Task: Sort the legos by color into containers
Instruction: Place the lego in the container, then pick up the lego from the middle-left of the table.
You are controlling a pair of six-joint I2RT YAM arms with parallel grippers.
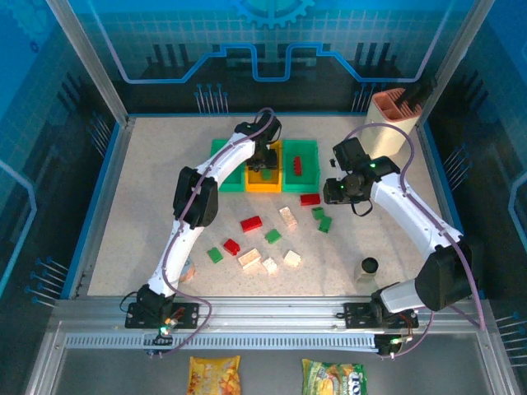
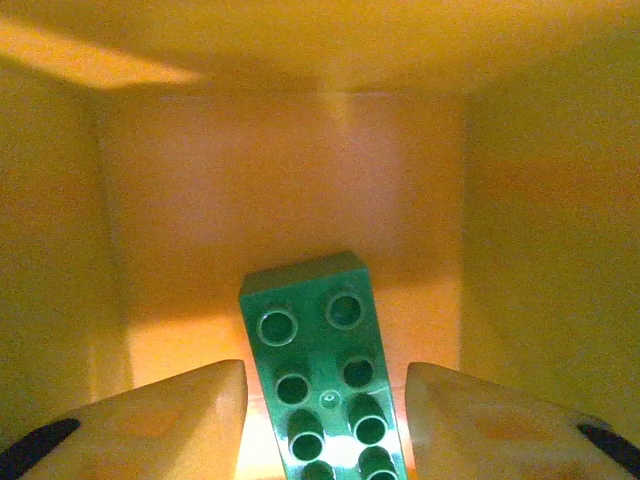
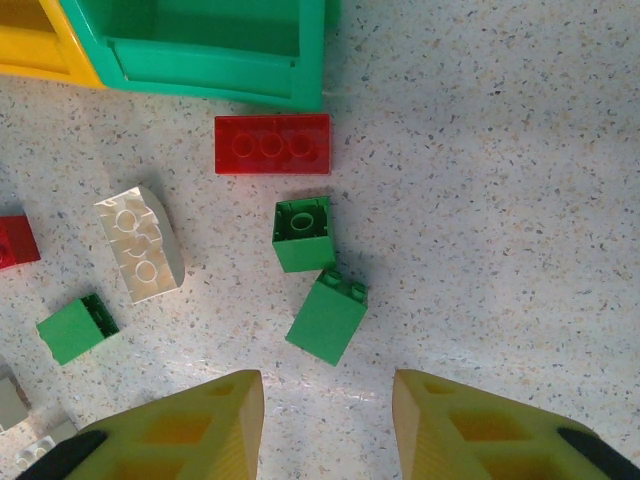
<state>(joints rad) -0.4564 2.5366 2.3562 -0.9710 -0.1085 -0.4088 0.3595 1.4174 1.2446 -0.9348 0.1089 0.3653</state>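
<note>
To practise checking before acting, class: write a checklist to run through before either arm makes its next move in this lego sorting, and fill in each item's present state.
1. Left gripper jaws clear of the long green brick: ok, a gap shows on each side.
2. That brick inside the yellow bin: ok.
3. Right gripper jaws open and empty: ok.
4. Near green brick clear of its green neighbour: not ok, nearly touching.
5. Red brick apart from both: ok.

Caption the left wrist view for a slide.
Open left gripper straddling a green lego inside the yellow-orange bin.
</note>
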